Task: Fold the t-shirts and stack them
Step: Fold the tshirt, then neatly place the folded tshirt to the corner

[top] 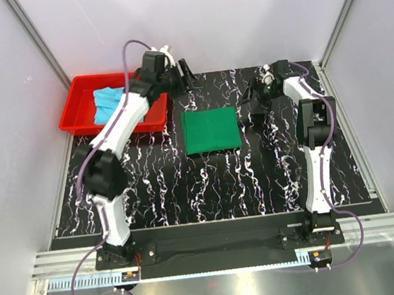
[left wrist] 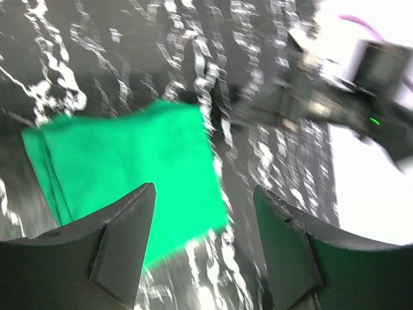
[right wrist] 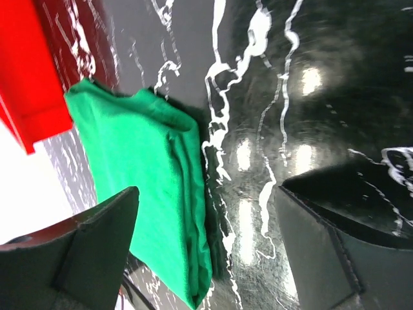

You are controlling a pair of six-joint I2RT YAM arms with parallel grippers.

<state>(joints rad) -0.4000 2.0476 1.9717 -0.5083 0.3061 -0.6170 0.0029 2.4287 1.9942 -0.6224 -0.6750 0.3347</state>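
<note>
Top external view is showing the dark green t-shirt [top: 211, 131] lying folded square on the counter [top: 159, 187], while the light cyan-blue t-shirt [top: 106, 103] is sitting crumpled in the red tray [top: 72, 112] at far left. Both are likely handling as light, limp cloth, best pinched at a hem or corner. Left jaws and right jaws are hanging apart and empty, flanking the green shirt's far edge.

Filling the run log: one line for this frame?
green t-shirt: folded, mid-table | blue t-shirt: bunched in red tray | left gripper: open | right gripper: open
</note>
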